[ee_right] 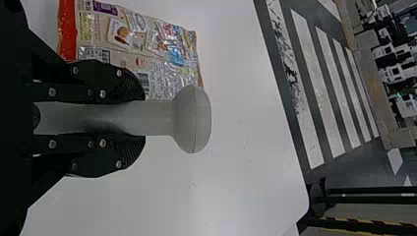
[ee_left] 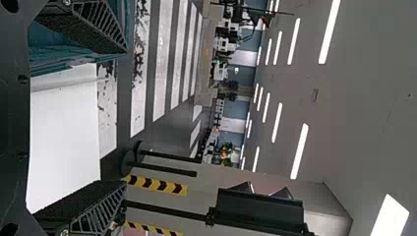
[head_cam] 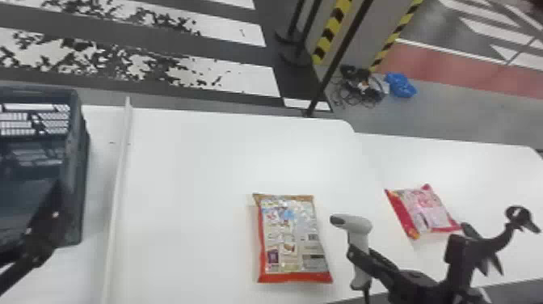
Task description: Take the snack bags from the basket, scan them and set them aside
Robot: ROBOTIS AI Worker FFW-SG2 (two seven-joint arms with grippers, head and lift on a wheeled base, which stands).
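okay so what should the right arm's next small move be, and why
Probably ease the scanner a little to the left and aim it down at the larger snack bag: the right gripper holds it by the handle, its head points left, and that bag lies flat on the table just beside it.

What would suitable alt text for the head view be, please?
The right gripper holds a handheld scanner beside a red-edged snack bag on a white tabletop. A red and pink bag lies farther right; at the left edge, the left gripper shows against a dark basket.
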